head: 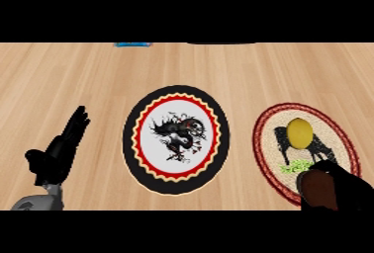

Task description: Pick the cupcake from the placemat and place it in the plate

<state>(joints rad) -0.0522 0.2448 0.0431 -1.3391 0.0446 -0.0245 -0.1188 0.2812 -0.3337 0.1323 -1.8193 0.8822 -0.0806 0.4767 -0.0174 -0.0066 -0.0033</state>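
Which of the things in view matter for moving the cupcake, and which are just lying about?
For the job:
- cupcake, held in the right hand
- plate, middle of the counter, nothing on it
- right hand, at the placemat's near edge

Lying about:
- blue thing at the counter's far edge, mostly cut off
- left hand, resting open at the view's left

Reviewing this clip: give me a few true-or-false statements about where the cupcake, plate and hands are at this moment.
1. The cupcake is held in the right hand. True.
2. The plate lies right of the placemat. False: it lies left of it.
3. The left hand holds the cupcake. False: it rests open at the view's left, holding nothing.
4. The right hand is at the placemat's near edge. True.
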